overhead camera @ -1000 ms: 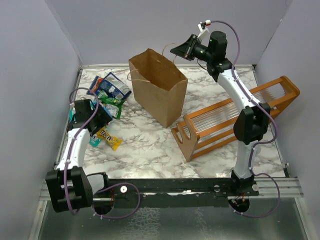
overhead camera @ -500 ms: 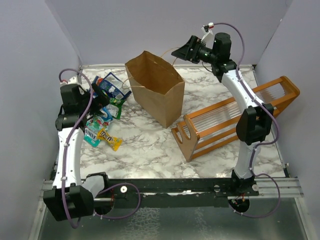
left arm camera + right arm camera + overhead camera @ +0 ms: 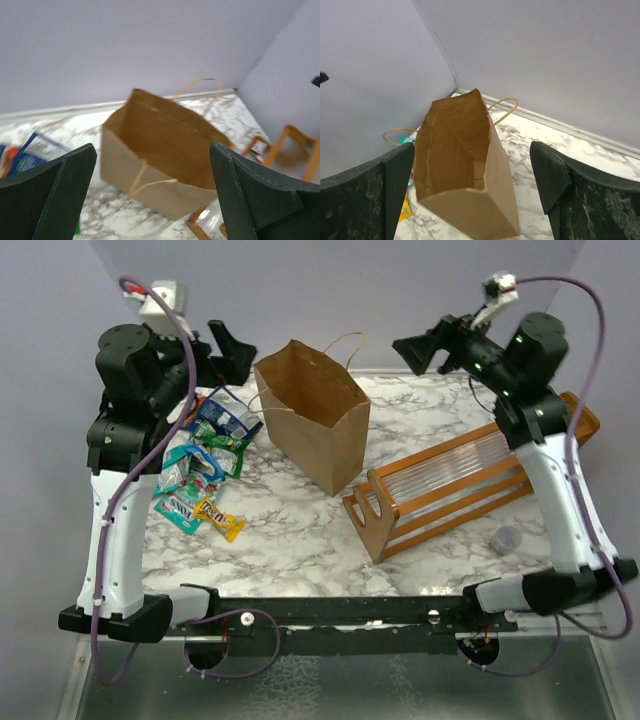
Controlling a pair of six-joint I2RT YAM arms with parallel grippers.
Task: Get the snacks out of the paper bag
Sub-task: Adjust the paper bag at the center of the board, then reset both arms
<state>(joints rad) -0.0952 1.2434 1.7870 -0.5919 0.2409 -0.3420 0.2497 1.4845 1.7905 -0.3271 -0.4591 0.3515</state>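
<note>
Overhead, Both Grippers Hang Wide Beside an Open Bag

Top view: the left gripper and right gripper hover high with fingers spread, holding nothing, one on each side of the paper bag. The bag stands upright and open-mouthed on the marble table. The snacks lie heaped on the tabletop just left of the bag, and an orange rack sits to its right.

Left wrist view: spread fingers frame the bag, with one of the snacks, blue, at the left edge.

Right wrist view: parted fingers look down into the bag's open mouth, the snacks peeking past its left side.
</note>
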